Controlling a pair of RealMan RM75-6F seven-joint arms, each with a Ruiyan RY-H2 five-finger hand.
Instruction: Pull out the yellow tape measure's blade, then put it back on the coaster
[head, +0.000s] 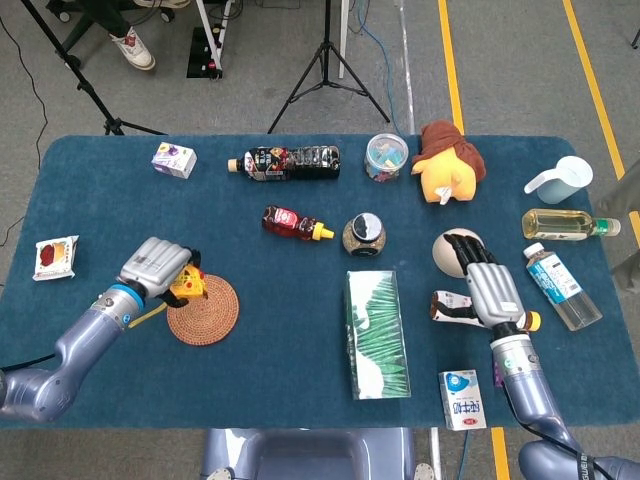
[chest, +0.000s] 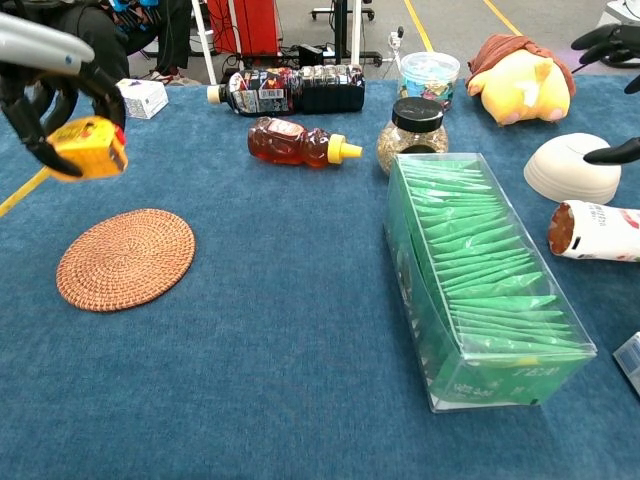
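Two arms reach over the blue tabletop (head: 300, 350). At three o'clock, the right robot hand (head: 487, 290) hovers spread and empty above a white bowl (chest: 572, 168). At nine o'clock, the left robot hand (head: 158, 268) grips the yellow tape measure (chest: 88, 147), its blade (chest: 22, 192) drawn out, in the air just left of the woven coaster (head: 203, 311).

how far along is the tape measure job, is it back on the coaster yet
Not yet. Done: the blade is pulled out, sticking from the yellow tape measure. In hand: the left hand grips the tape measure in the air beside the coaster. Left: setting it down on the coaster. The right hand holds nothing.
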